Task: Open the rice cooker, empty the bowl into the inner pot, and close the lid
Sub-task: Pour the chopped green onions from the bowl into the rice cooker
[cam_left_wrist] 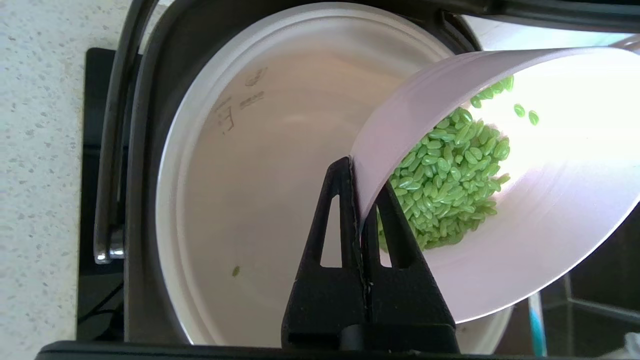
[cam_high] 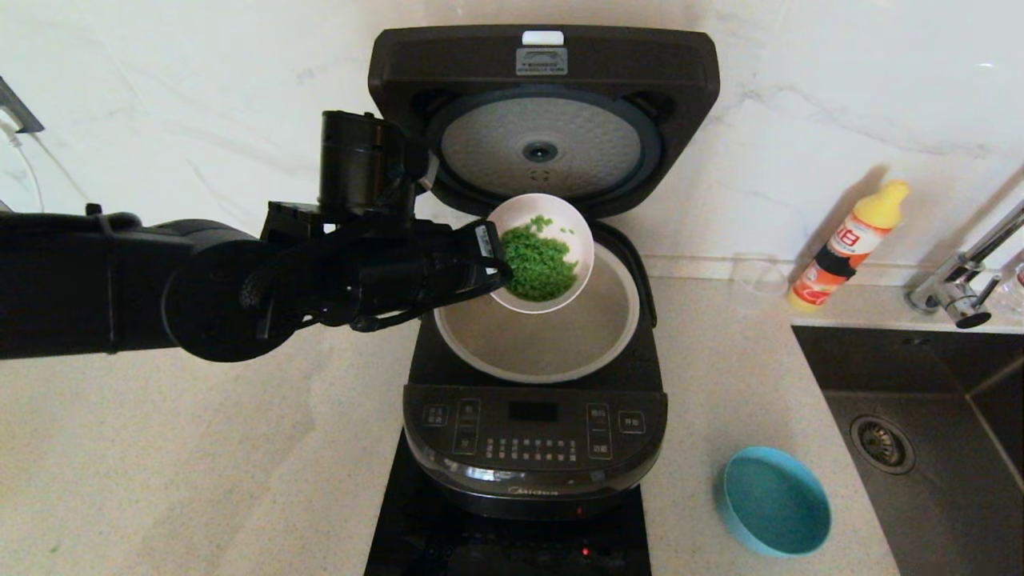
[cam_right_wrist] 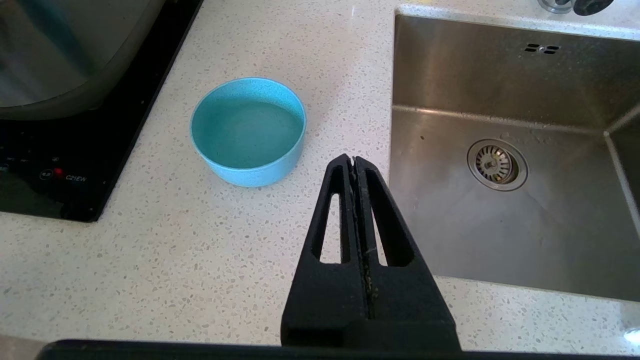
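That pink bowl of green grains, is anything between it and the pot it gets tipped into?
Nothing visible. The lid stands open at the back, and the left gripper holds the tilted bowl by its rim directly over the open inner pot. One grain already lies in the pot.

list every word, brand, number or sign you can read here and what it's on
"Midea": front edge of the cooker, blurred, barely readable.
"C21EW": black hob, beside its red light.
Cooker buttons: Chinese characters, too small to read.
Orange bottle: large red characters on a white patch, not readable.
Plate on the open lid: too small to read.
Pot inner wall: level marks and characters, too faint.
Pink bowl, teal bowl: no text.
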{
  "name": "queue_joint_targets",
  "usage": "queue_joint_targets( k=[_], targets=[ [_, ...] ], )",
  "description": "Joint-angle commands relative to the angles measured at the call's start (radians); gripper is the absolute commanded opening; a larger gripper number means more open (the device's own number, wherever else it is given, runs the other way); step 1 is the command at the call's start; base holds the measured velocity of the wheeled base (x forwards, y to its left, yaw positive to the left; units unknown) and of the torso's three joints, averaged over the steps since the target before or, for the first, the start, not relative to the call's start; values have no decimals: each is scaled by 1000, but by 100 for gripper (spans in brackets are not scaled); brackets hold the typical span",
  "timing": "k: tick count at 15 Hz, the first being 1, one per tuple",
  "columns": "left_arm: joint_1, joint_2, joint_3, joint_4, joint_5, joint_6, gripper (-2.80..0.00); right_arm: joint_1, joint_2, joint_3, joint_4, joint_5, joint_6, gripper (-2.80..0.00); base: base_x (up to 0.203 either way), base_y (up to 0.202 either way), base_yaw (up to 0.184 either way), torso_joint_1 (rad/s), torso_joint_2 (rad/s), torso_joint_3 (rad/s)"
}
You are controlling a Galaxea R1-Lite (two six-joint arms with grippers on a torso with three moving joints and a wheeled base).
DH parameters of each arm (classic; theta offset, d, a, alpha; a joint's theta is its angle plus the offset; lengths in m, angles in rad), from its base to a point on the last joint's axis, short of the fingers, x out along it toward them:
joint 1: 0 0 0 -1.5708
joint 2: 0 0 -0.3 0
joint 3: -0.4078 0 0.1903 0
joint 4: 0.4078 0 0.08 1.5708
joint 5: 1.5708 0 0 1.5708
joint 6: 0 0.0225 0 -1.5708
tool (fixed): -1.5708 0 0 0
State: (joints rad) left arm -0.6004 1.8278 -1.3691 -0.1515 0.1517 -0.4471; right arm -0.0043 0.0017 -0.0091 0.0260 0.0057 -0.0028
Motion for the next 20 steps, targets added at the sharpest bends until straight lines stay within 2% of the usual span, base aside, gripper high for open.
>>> queue_joint_targets(
  k=[1,3,7,11,13,15,18,20],
  targets=[
    [1,2,2,-2,10,3,-280,0,0,0,0,0,0,-280,0,0,0,0,0,0],
    [1,0,27,-33,45,44,-280,0,0,0,0,0,0,-280,0,0,0,0,0,0],
    [1,-1,136,-275,103,188,-280,0,0,0,0,1,0,-280,0,0,0,0,0,0],
    [1,-15,253,-428,145,287,-280,0,0,0,0,0,0,-280,0,0,0,0,0,0],
    [1,-31,313,-522,172,378,-280,0,0,0,0,0,0,-280,0,0,0,0,0,0],
    [1,-30,330,-643,178,431,-280,0,0,0,0,0,0,-280,0,0,0,0,0,0],
    [2,-31,366,-730,178,503,-280,0,0,0,0,0,0,-280,0,0,0,0,0,0],
    [2,-23,376,-767,178,576,-280,0,0,0,0,0,0,-280,0,0,0,0,0,0]
  ],
)
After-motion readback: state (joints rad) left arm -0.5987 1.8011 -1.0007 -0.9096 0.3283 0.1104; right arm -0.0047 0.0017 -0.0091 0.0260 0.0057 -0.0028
